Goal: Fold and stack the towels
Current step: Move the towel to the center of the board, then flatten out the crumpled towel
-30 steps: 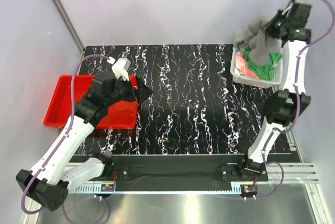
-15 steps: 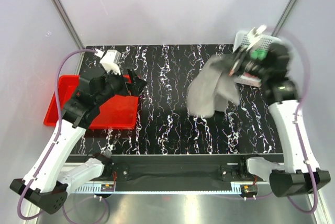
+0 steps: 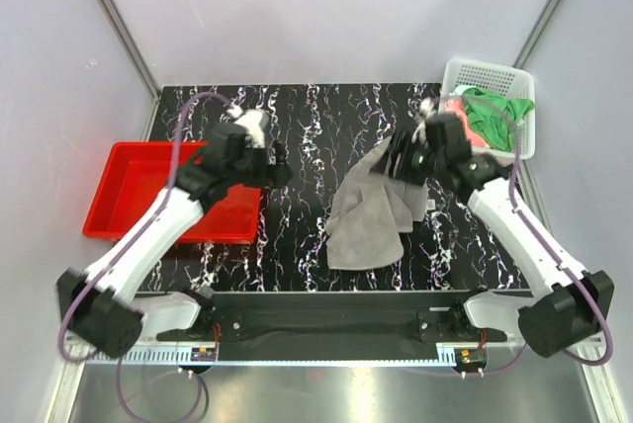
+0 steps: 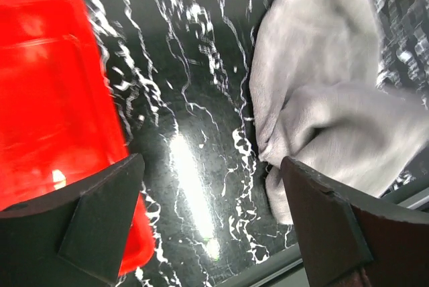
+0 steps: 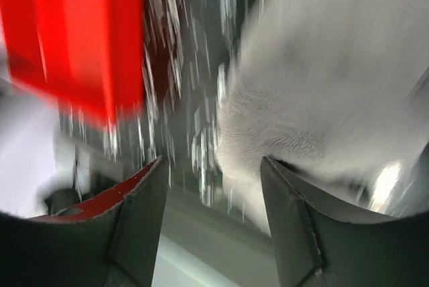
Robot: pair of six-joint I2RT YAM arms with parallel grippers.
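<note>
1. One red tray [image 3: 124,196] lies along the left edge of the table [image 3: 297,126]. No towel shows in it, though the left arm covers its right end.
2. One left gripper [image 4: 211,166] hangs over the dark table just past the tray's right rim. Its fingers are spread wide with nothing between them. The grey towel is just to its right, not touched.
3. One grey towel [image 3: 368,220] lies near the middle of the table, reaching toward the near edge. It is a rumpled heap, lapped over itself in loose folds and not squared.
4. One right gripper [image 5: 213,165] sits at the far end of that heap. Its wrist view is blurred, but the fingers stand apart and the cloth appears beyond them rather than pinched, so I judge it released.
5. Two more towels, the bright green towel [image 3: 499,107] and the salmon-pink towel [image 3: 463,119], lie bunched in the white basket [image 3: 485,69] at the far right corner. I cannot make out a pale mint one.
6. Progress looks early: one towel is out on the table, none is folded, none stacked. The grey one needs spreading flat and folding, then the others need fetching, folding and piling.
</note>
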